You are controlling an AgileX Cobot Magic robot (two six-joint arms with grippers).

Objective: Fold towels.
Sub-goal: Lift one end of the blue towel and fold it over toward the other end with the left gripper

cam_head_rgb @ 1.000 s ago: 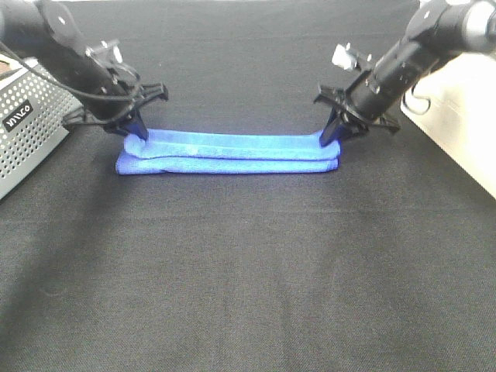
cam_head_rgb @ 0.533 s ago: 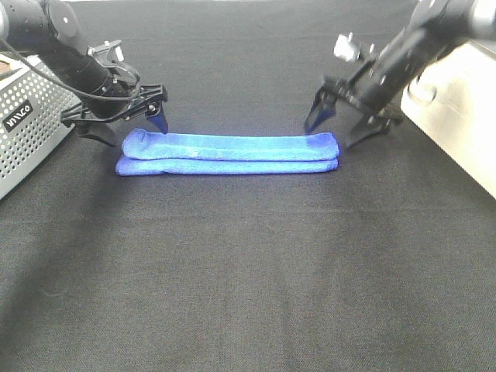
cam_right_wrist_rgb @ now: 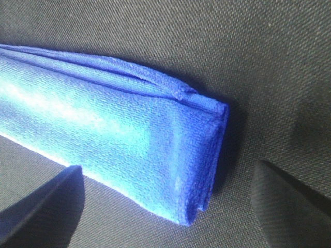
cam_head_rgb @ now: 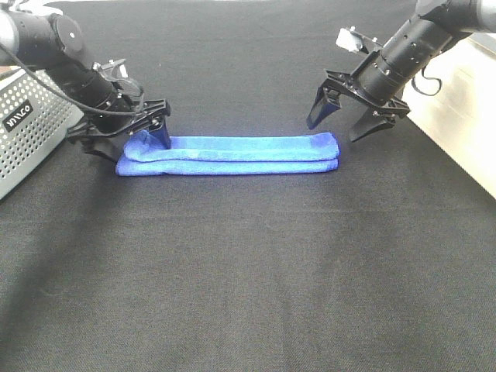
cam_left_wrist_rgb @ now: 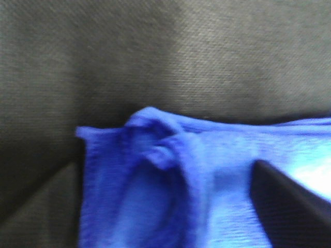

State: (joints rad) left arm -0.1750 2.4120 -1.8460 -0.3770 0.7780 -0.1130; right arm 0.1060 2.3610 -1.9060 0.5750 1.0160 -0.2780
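Exterior high view: a blue towel [cam_head_rgb: 232,153] lies on the desk [cam_head_rgb: 248,271], folded into a long, narrow band with its layers stacked one on another. Its cloth is soft with a fine nap. The right end is squared off, the edges lying neatly together. The left end is rumpled, with a small fold of cloth pushed up into a hump.

The desk is covered in black woven fabric with a coarse, even weave. A grey metal box [cam_head_rgb: 27,128] with a perforated face stands at the desk's left edge, well apart from the towel's middle but near its left end. A pale surface [cam_head_rgb: 465,116] borders the desk on the right.

My left arm [cam_head_rgb: 54,46] reaches down at a slant from the far left corner. My left fingers [cam_left_wrist_rgb: 289,206] are spread and straddle the towel's rumpled left end, one on the towel's top and the other out beside it. Whether they press the cloth, I cannot tell.

My right arm [cam_head_rgb: 418,39] slopes down from the far right corner. My right fingers [cam_right_wrist_rgb: 41,206] are spread wide and hang just behind the towel's right end, with the squared corner between them and clear of both.
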